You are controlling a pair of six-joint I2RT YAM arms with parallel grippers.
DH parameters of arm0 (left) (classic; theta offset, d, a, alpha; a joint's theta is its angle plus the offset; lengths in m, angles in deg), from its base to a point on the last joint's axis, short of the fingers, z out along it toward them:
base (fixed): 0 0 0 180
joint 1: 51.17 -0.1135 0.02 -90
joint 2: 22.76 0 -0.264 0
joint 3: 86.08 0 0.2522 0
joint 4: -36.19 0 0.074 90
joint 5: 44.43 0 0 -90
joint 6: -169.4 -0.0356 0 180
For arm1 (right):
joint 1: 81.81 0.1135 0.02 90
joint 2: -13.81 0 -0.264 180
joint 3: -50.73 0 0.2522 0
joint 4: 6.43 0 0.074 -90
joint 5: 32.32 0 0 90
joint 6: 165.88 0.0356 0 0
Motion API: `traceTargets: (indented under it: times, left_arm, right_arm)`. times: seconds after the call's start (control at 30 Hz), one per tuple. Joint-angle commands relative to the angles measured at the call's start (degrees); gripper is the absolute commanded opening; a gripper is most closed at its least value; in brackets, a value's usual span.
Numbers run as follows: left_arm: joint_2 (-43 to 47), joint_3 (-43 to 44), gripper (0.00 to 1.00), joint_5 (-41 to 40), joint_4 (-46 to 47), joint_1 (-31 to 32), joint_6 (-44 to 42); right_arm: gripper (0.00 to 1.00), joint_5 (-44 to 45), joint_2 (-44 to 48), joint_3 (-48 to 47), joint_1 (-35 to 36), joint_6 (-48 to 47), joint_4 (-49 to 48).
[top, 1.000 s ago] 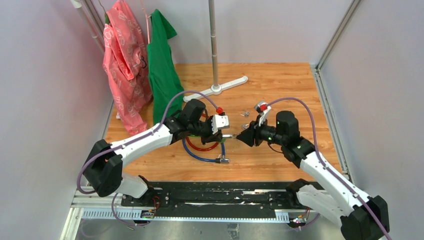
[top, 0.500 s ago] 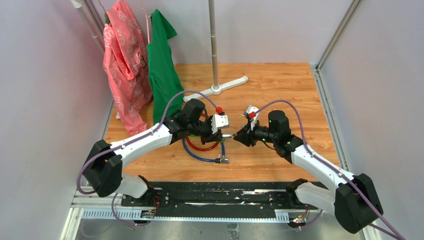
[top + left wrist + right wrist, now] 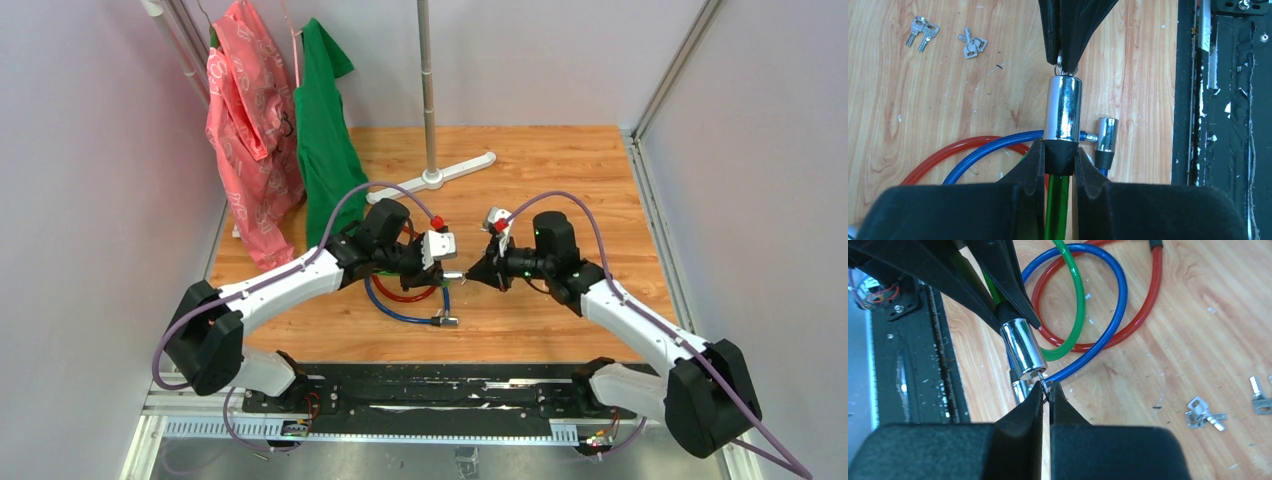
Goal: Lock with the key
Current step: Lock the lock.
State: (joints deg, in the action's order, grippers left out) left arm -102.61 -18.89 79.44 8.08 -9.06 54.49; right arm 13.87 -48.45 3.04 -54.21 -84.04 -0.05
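Your left pincer is nearly closed, clamped on the black collar of the lock, a chrome barrel at the end of the green cable, and holds it lifted off the desk with its open end facing the other arm

Your right pincer meets it tip to tip, fingers pressed together on the key, a tiny silvery piece pinched at their very ends and touching the mouth of the barrel; how deep it sits inside cannot be told

From above, the two pincers come together over the middle of the desk, just to the right of the coiled cables

Under the lock lie the blue cable and red cable in overlapping loops, and a second chrome plug rests on the wood below and a little in front of the held barrel, well clear of the left fingers

Two small bunches of spare keys lie on bare wood beyond the right pincer, well apart from the lock

A black rail runs along the desk's near edge, and at the back a pink garment and a green one hang beside a stand pole
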Motion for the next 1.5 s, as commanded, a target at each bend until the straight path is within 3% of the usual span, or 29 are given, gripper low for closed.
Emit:
traceTargets:
  times: [0.0, 0.23, 0.6, 0.67, 0.7, 0.77, 0.9, 0.97, 1.03, 1.07, 1.2, 1.33, 1.4, 1.47]
  left_arm:
    - [0.56, -1.86, 0.00, -1.34, -0.08, -0.54, 1.21]
    - [1.41, -2.83, 0.00, -2.53, 3.75, -0.54, 1.40]
    - [1.27, -2.85, 0.00, -1.98, 5.85, -0.56, 0.79]
    - [1.41, -2.98, 0.00, -1.64, 5.73, -0.56, 0.67]
    - [1.43, -2.97, 0.00, -1.49, 5.34, -0.58, 0.51]
    - [1.62, -2.94, 0.00, -1.56, 4.65, -0.54, 0.33]
    - [1.99, -2.89, 0.00, -0.78, 3.40, -0.57, -0.28]
    - [1.99, -2.81, 0.00, -0.58, 2.93, -0.58, -0.44]
    - [1.99, -2.70, 0.00, -0.47, 2.52, -0.55, -0.78]
    - [2.05, -2.64, 0.00, -0.35, 2.29, -0.59, -1.05]
    - [2.16, -2.71, 0.00, 0.83, 1.63, -0.62, -1.51]
    - [1.92, -2.30, 0.00, 2.09, 1.36, -0.62, -1.24]
    - [1.95, -2.25, 0.00, 2.25, 1.75, -0.62, -1.28]
    - [1.82, -2.21, 0.00, 2.30, 2.42, -0.62, -1.06]
  right_arm:
    - [0.00, -4.17, -1.23, -5.31, -0.01, 6.18, 8.84]
    - [0.00, -4.82, -7.66, -10.35, -0.76, 31.16, 21.75]
    - [0.00, -16.69, -8.67, -8.92, -2.02, 54.98, 17.35]
    - [0.04, -15.90, -7.36, -8.61, -2.65, 55.18, 19.67]
    - [0.15, -15.34, -6.89, -8.79, -2.94, 53.91, 21.27]
    - [0.30, -13.25, -6.20, -10.09, -3.75, 48.57, 27.33]
    - [0.43, -2.44, -5.41, -16.33, -4.43, 33.94, 42.20]
    - [0.64, -0.45, -4.23, -18.94, -4.48, 27.59, 43.45]
    - [0.70, -0.47, -2.47, -20.81, -4.48, 21.08, 43.35]
    - [0.71, -0.42, -1.91, -21.98, -4.48, 18.84, 43.25]
    - [0.72, 2.64, 4.52, -23.30, -4.20, -5.14, 42.10]
    - [0.71, 11.78, 17.99, -9.23, -0.18, -38.79, 25.80]
    - [0.63, 13.66, 24.52, 1.20, 1.77, -58.51, 14.65]
    - [0.51, 17.52, 24.52, 4.52, 2.21, -70.92, 10.29]
